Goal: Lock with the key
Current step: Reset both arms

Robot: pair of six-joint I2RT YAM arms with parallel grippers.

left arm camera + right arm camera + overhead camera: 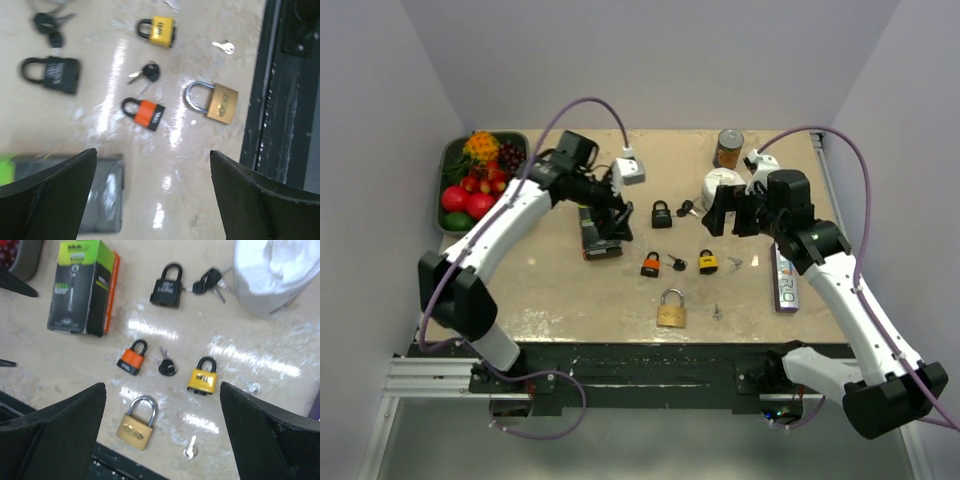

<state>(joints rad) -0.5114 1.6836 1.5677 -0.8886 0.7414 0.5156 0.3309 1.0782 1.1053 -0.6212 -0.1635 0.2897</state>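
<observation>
Several padlocks lie mid-table: brass [671,308], orange [651,264], yellow [708,262] and black [662,214]. A black-headed key [677,264] lies between orange and yellow; a silver key [718,313] lies right of the brass lock. My left gripper [620,205] is open and empty, above the table beside the box; its wrist view [152,152] shows the orange lock [145,112] and brass lock [215,101] ahead. My right gripper [725,215] is open and empty, hovering over the locks [162,385], with the brass lock [136,422] and silver key [190,447] between its fingers.
A green-and-black box [600,235] lies left of the locks. A key bunch [686,208] sits by the black lock. A white container [723,185], a can [728,148], a fruit tray [445,170] and a flat pack [786,280] ring the area.
</observation>
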